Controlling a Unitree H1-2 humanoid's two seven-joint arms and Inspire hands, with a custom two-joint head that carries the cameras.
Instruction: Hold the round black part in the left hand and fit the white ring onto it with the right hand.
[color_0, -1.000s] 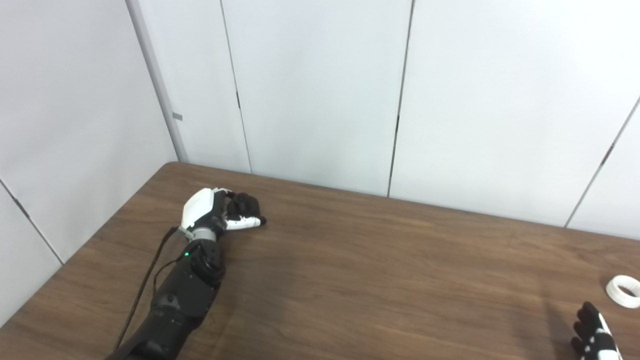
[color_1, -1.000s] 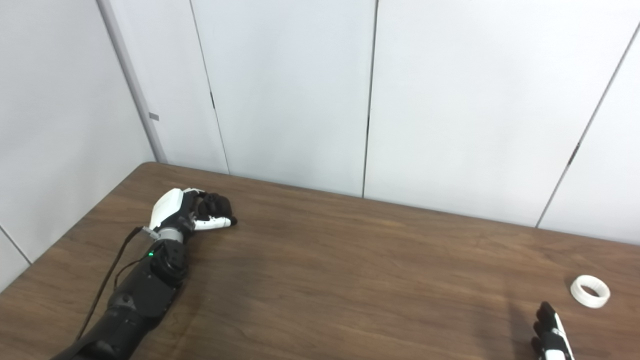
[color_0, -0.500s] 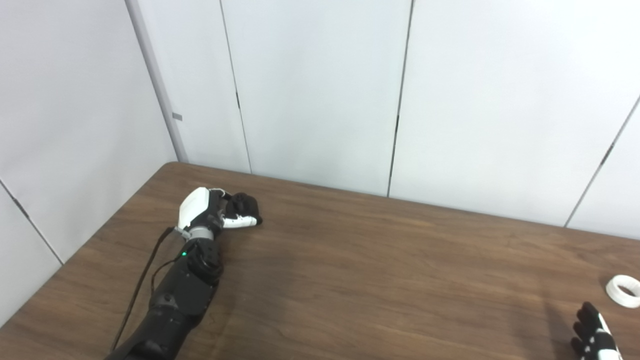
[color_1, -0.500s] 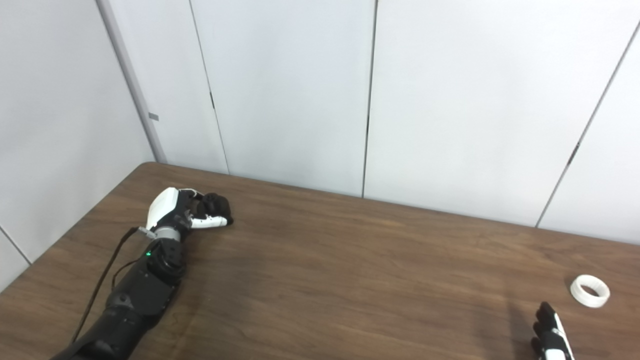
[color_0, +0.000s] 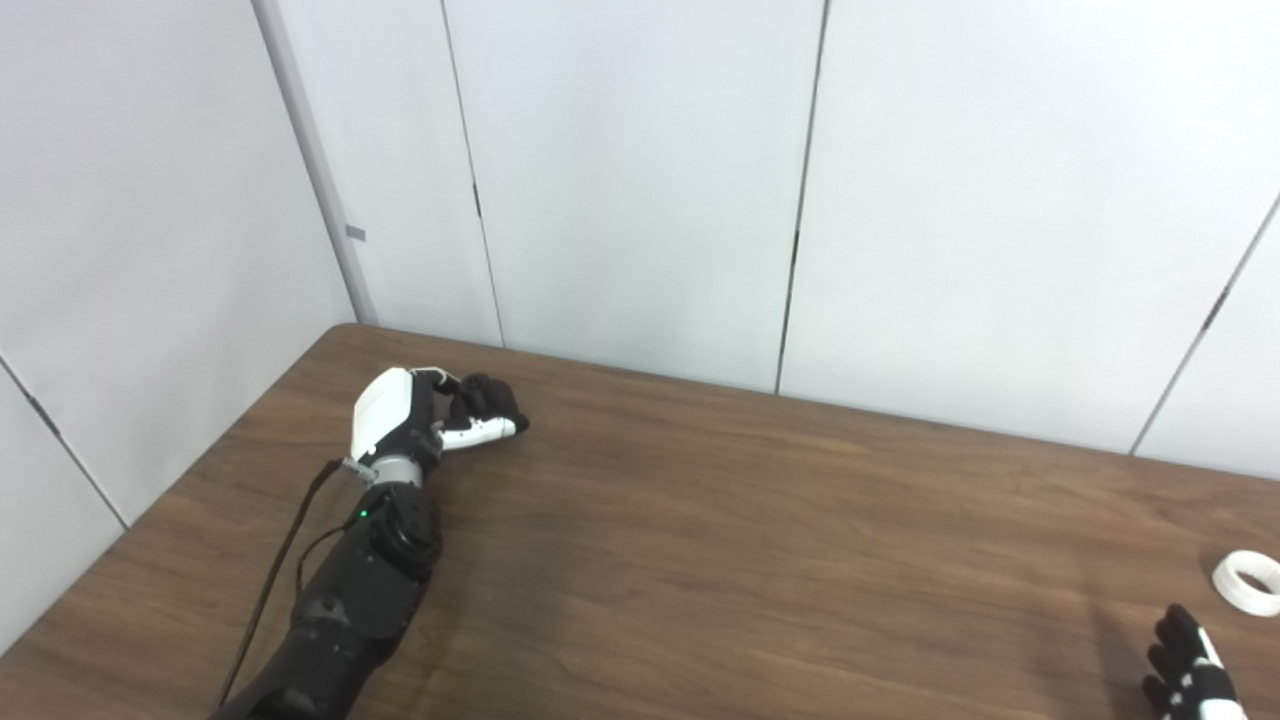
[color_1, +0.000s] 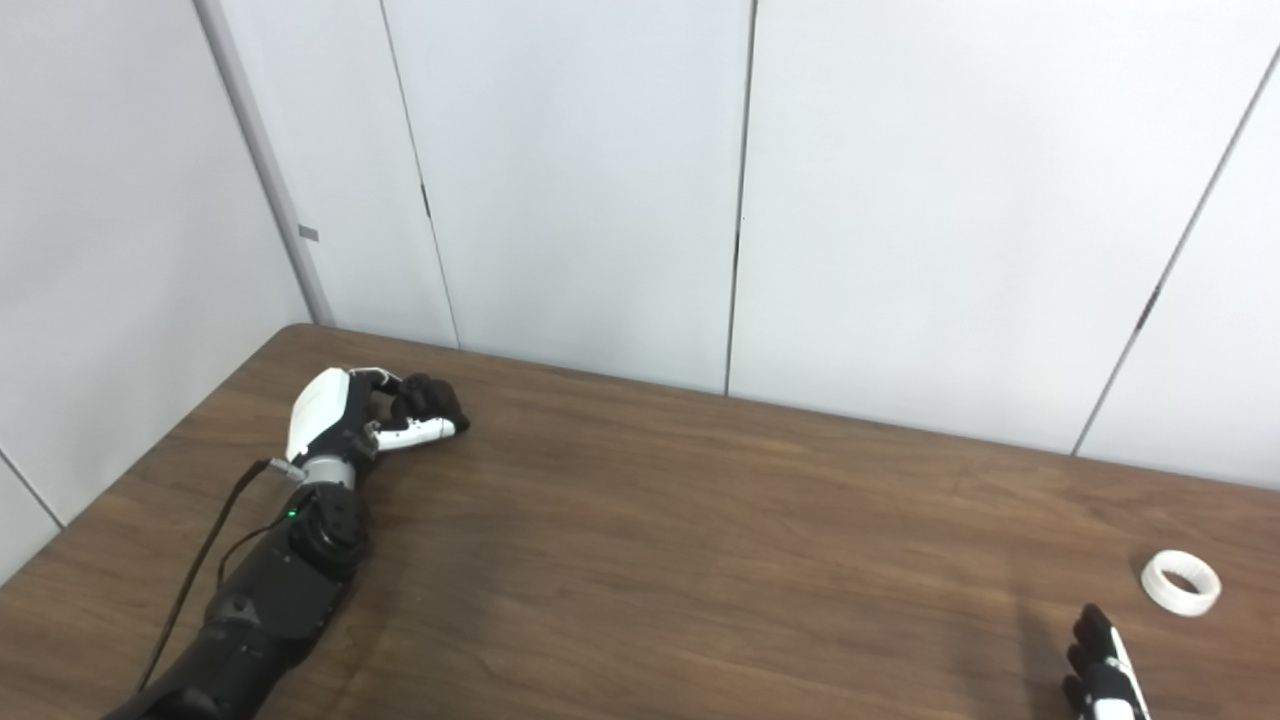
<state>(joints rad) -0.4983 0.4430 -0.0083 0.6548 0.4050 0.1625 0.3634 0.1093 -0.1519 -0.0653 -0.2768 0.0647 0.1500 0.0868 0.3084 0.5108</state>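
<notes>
In your left eye view, the left hand (color_0: 420, 420) at the table's (color_0: 700, 560) far left has its fingers curled around the round black part (color_0: 488, 398), a dark, rounded lump. In your right eye view, the white ring (color_1: 1181, 582) lies flat near right; the right hand (color_1: 1100, 680) sits beside it, apart, its grip unreadable.

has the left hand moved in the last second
Yes. The left hand, closed around the round black part, shifted slightly left and toward the wall panel seam; the white ring stayed put.
</notes>
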